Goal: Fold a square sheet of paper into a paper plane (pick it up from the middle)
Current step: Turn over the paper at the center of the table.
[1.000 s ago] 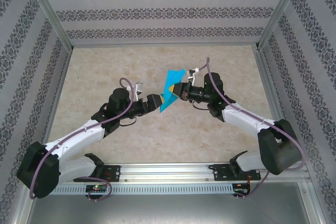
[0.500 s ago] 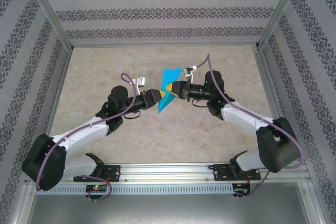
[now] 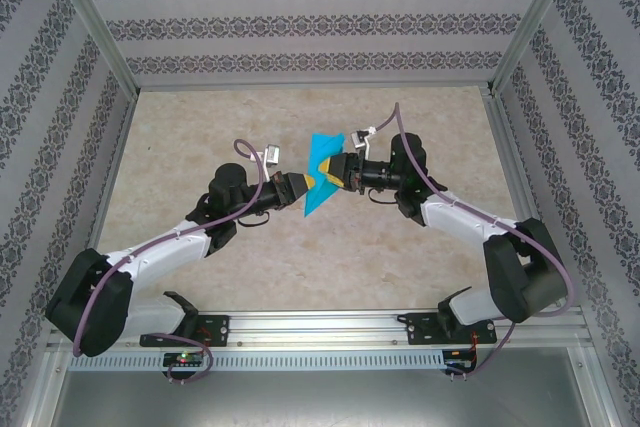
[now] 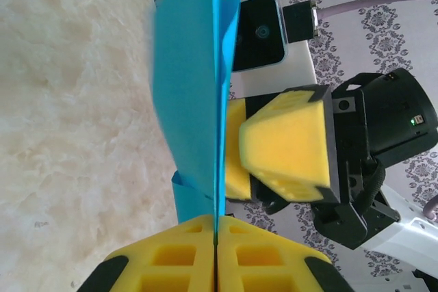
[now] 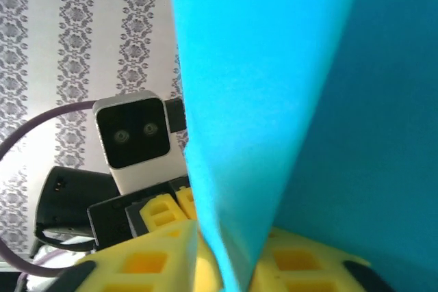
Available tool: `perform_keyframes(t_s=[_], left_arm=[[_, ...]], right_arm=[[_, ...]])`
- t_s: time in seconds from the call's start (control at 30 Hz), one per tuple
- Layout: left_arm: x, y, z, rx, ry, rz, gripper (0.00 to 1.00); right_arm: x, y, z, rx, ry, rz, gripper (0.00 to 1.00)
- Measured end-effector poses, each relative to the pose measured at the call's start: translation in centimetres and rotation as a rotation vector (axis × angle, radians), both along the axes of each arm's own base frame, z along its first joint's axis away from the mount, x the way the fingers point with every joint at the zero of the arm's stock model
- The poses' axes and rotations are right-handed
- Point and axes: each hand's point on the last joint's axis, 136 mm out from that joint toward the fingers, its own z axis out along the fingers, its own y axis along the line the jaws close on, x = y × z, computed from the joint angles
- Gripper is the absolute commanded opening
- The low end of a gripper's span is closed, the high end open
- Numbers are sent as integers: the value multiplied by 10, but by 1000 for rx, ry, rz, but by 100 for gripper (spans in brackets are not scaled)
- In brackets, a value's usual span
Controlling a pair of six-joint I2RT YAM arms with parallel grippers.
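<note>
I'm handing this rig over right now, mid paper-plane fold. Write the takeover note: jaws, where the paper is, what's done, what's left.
Left gripper: jaws shut on one edge of the teal-blue paper.
Right gripper: jaws sit around the paper from the opposite side; I cannot tell whether they grip it or have let go.
Paper: held in the air between the two grippers, above the table.
Done: the paper has been picked up and folded into layers with a pointed end.
Left: no finished dart with wings is visible, so the remaining folds probably need doing. Check the right grip before moving.
</note>
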Motion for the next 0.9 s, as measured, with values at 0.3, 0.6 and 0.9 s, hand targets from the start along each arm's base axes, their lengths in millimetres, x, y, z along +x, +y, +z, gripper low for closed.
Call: perform_keyframes(t_s=[0.3, 0.6, 0.9], left_arm=[[10, 16, -16, 280, -23, 52, 6], [45, 84, -20, 949, -53, 292, 8], [54, 134, -91, 1690, 46, 330, 9]], right_arm=[[21, -64, -23, -263, -8, -251, 77], [21, -105, -67, -545, 45, -404, 80], [20, -137, -93, -722, 88, -506, 80]])
